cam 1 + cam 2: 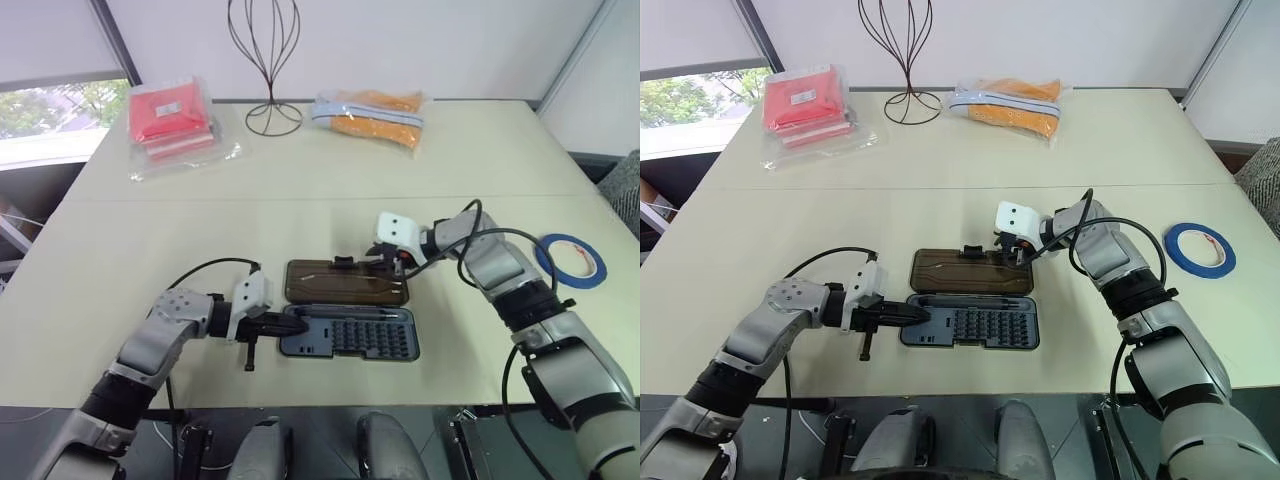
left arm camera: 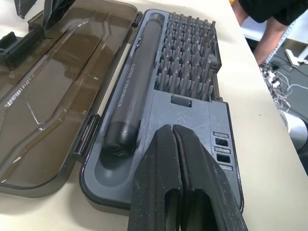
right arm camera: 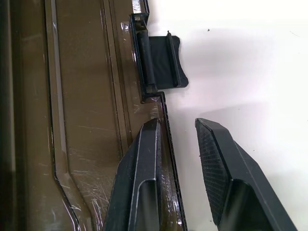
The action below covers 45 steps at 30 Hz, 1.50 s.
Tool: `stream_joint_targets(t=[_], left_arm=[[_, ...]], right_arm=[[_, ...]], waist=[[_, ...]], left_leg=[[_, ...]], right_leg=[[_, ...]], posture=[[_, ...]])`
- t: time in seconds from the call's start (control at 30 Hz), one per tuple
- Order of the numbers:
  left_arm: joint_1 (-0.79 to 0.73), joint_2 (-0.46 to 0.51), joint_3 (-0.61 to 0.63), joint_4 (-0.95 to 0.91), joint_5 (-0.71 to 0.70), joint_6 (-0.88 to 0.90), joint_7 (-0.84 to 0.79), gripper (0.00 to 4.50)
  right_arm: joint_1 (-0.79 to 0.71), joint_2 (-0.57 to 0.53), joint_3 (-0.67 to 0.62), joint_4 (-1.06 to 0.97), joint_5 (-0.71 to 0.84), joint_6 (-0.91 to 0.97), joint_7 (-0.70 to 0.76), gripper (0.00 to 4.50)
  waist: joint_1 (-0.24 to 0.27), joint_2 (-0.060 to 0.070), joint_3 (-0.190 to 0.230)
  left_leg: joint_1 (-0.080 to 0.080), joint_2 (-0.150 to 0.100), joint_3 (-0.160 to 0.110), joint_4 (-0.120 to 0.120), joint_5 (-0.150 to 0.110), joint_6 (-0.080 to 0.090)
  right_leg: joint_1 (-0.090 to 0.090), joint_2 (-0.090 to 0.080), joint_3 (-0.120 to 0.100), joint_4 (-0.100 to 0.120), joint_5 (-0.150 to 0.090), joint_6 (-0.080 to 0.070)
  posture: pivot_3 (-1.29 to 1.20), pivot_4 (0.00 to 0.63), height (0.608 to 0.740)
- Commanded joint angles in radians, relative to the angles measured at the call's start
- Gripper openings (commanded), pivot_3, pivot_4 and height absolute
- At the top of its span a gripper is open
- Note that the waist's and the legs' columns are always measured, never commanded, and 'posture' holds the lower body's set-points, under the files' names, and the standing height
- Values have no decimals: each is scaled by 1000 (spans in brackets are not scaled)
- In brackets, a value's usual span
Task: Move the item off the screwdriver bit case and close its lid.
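The lid (image 1: pixel 345 281) lies open flat at 12 o'clock of the bit tray (image 1: pixel 350 335). The right gripper (image 3: pixel 178 149) straddles its far edge, fingers apart; the left gripper (image 2: pixel 180 180) is pressed together on the tray. The thin rim could slip free during lifting.

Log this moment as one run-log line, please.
tape: on table, off case | lid: open flat | right gripper: straddling lid edge near latch | left gripper: shut, over bit tray
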Motion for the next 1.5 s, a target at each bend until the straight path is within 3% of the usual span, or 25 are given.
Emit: stream_joint_targets(t=[0.03, 0.2, 0.33, 0.63, 0.87, 1.03, 1.2, 1.5], left_arm=[[16, 4, 6, 27, 36, 2, 30, 0], [27, 4, 12, 21, 37, -2, 38, 0], [37, 1, 20, 9, 33, -2, 60, 0], [66, 14, 56, -27, 19, 18, 95, 0], [41, -2, 137, -56, -48, 106, 156, 0], [-17, -17, 250, -77, -150, 232, 227, 0], [-60, -7, 343, -84, -211, 310, 269, 0], [-140, -23, 377, 88, -175, 274, 311, 0]], right_arm=[[-1, 8, 20, 49, -35, 3, 12, 1162], [-25, 35, 34, 146, -49, -26, 31, 1162], [-43, 56, 44, 230, -67, -62, 40, 27], [-39, 57, 62, 259, -96, -134, 60, 27], [7, -8, 35, 79, -195, -264, -99, 27], [119, -53, -11, -152, -225, -279, -182, 27], [205, -75, -41, -316, -269, -281, -262, 27], [274, -58, -87, -514, -326, -234, -366, 27]], waist=[[0, 0, 0], [-2, 0, -1], [-7, 0, -1], [-11, 1, -7], [-12, 1, -7], [-1, 1, -6], [0, 1, -6], [2, 1, -5]], left_leg=[[0, 0, 0, 0, 0, 0], [4, 0, 0, -1, 0, 0], [15, 1, 0, -4, -1, 1], [18, 5, -1, -4, -1, 1], [16, 6, -1, -4, -1, 1], [12, 5, -1, -4, -1, 1], [-2, 4, -1, -3, -1, 1], [-3, 3, 0, -4, -1, 1]], right_leg=[[0, 0, 0, 0, 0, 0], [4, 0, 0, -2, 0, 0], [14, 1, 0, -5, 0, 0], [19, 4, -1, -10, 0, -1], [18, 4, -1, -11, 0, -2], [14, 4, -1, -11, 1, -2], [1, 3, 0, -12, 1, -1], [0, 3, -1, -12, 1, -2]], posture=[[0, 150, 740], [0, 150, 740], [0, 150, 740], [0, 150, 740], [0, 150, 740], [0, 150, 740], [0, 150, 740], [0, 150, 740]])
